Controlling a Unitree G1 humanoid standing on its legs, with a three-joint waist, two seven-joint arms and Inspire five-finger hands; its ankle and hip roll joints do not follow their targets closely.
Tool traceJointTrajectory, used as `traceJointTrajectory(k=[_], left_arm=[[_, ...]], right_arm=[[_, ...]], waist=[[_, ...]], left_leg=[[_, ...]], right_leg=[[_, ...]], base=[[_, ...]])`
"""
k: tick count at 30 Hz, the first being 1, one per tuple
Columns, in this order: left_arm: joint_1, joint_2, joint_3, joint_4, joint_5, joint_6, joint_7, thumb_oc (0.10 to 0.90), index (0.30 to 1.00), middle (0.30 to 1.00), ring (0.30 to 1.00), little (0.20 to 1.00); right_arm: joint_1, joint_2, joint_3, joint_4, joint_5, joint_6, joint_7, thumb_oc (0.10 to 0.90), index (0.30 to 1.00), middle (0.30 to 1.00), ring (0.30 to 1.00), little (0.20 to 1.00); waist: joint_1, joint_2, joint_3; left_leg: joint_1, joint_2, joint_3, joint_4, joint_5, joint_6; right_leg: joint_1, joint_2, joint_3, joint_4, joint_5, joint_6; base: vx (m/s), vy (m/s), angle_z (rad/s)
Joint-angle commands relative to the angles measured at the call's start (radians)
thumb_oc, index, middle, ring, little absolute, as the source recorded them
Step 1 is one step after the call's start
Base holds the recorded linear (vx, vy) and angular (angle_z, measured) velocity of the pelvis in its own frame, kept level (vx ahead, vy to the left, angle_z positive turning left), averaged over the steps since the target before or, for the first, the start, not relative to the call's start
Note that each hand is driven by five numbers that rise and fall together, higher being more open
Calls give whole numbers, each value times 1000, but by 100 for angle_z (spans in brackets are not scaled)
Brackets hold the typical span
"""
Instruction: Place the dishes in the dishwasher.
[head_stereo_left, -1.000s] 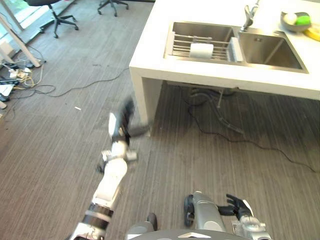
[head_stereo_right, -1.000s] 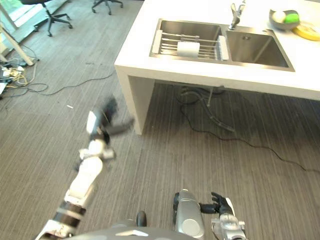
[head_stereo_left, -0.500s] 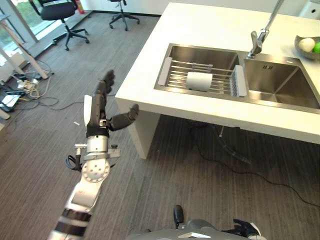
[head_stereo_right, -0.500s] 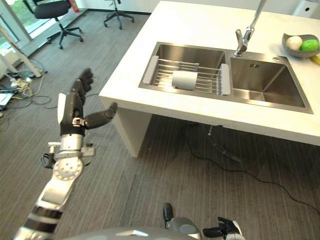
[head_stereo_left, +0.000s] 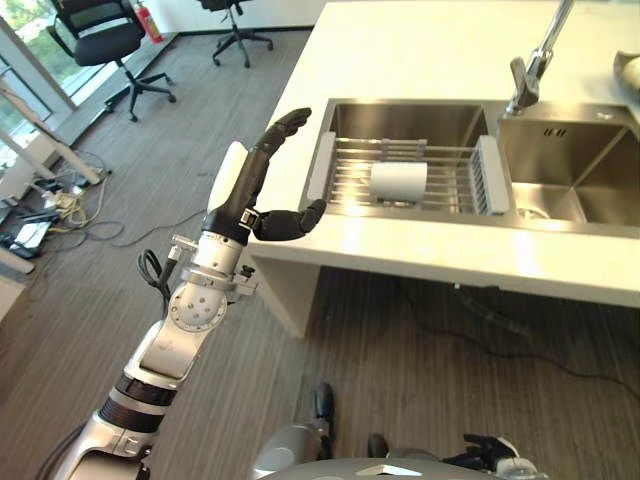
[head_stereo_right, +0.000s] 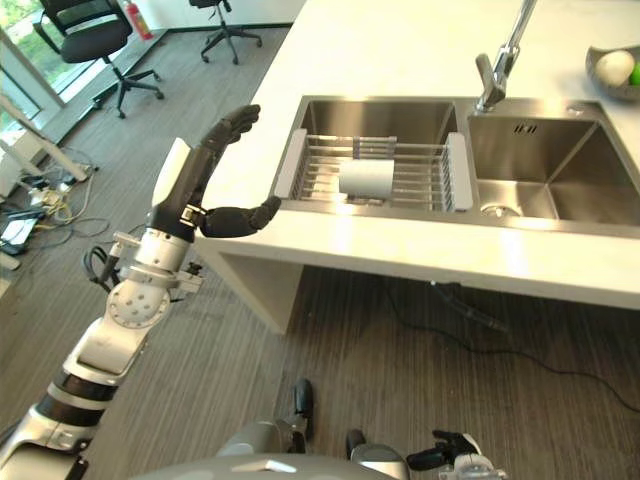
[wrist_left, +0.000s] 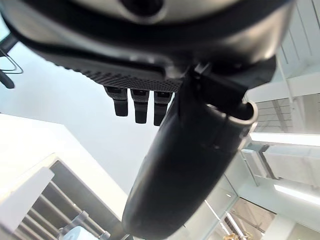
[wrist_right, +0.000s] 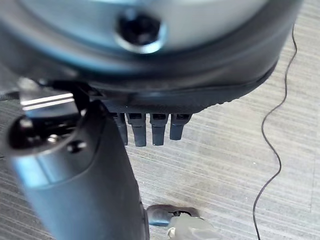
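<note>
Fingers (head_stereo_left: 285, 126) straight and spread, thumb out, holding nothing, left hand (head_stereo_left: 243, 187) raised beside desk (head_stereo_left: 420, 250) edge, near rack (head_stereo_left: 405, 178) across left sink (head_stereo_left: 400, 125), white cup (head_stereo_left: 398, 181) lying on rack, right hand (head_stereo_right: 452, 456) low over floor (head_stereo_right: 450, 350), fingers relaxed, empty

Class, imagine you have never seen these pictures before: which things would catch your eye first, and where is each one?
The robot's raised left hand, fingers straight and thumb spread, hovers at the left end of the white counter. Beyond it lies a white cylindrical cup on its side on the metal wire rack across the left basin of the steel double sink. The right hand hangs low over the floor.
</note>
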Motion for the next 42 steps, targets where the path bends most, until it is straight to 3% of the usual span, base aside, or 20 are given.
traceJointTrajectory(k=[1, 3, 4, 6, 7, 10, 16, 26, 35, 42], left_arm=[[-116, 26, 63, -119, 6, -23, 22, 800, 900, 900, 900, 900], [-119, 37, 70, -121, 36, -3, 28, 800, 900, 900, 900, 900], [-109, 36, 72, -114, 42, -1, 33, 800, 900, 900, 900, 900], [-100, 36, 75, -112, 37, -8, 32, 800, 900, 900, 900, 900], [-92, 30, 73, -109, 11, -12, 24, 800, 900, 900, 900, 900], [-70, 45, 77, -119, 16, -9, 8, 800, 900, 900, 900, 900], [19, 74, 106, -159, 1, -10, -32, 800, 900, 900, 900, 900], [-53, 149, 17, -199, 171, 10, -123, 800, 900, 900, 900, 900], [-341, 89, -182, -84, 279, 29, -154, 800, 900, 900, 900, 900], [-436, 49, -259, 9, 309, 43, -169, 800, 900, 900, 900, 900]], right_arm=[[25, 23, -45, -10, 26, -5, -3, 800, 900, 900, 900, 900], [34, 33, -82, -31, 47, -12, -28, 800, 900, 900, 900, 900], [40, 44, -108, -51, 69, -20, -47, 800, 900, 900, 900, 900], [40, 45, -91, -56, 43, -15, -47, 800, 900, 900, 900, 900], [39, 40, -68, -61, 18, -14, -41, 800, 900, 900, 900, 900], [51, 37, -78, -43, 25, -9, -45, 800, 900, 900, 900, 900], [28, 13, -72, -66, 5, -11, -51, 800, 900, 900, 900, 900], [13, -4, -56, -94, -2, -20, -38, 800, 900, 900, 900, 900], [5, -17, -35, -81, 14, -18, -13, 800, 900, 900, 900, 900], [18, -24, -43, -80, 38, -17, -9, 800, 900, 900, 900, 900]], waist=[[1, -28, -64], [-18, -25, -44], [-41, -12, -24], [-46, -9, -24], [-52, -7, -26], [-47, -17, -43], [-21, -22, -75], [-45, -13, -75], [-95, 1, -59], [-123, 16, -51]], left_leg=[[89, 10, 21, -46, -50, -80], [123, 30, 20, -71, -68, -73], [135, 57, 19, -76, -73, -78], [134, 56, 10, -76, -75, -81], [131, 57, 0, -76, -70, -87], [123, 53, 6, -76, -86, -89], [113, 49, 45, -76, -101, -93], [132, 60, 45, -76, -102, -105], [152, 77, 85, -76, -105, -106], [162, 80, 107, -76, -117, -107]], right_leg=[[-161, 7, -14, 197, 21, 126], [-261, 31, -39, 385, 42, 183], [-348, 39, -54, 501, 66, 230], [-361, 22, -45, 463, 49, 221], [-342, -7, -16, 358, 22, 193], [-300, -38, 13, 232, 20, 176], [-211, -61, 24, 18, 88, 180], [-179, -49, 21, 7, 81, 158], [-181, -26, 60, 8, 73, 151], [-179, -21, 78, 8, 62, 152]], base=[[72, 36, -10], [52, 45, -21], [78, 37, -12], [88, -5, 4], [93, -27, 12], [68, -53, 14], [71, -70, -9], [38, -49, -8], [19, -22, -9], [5, -1, -22]])
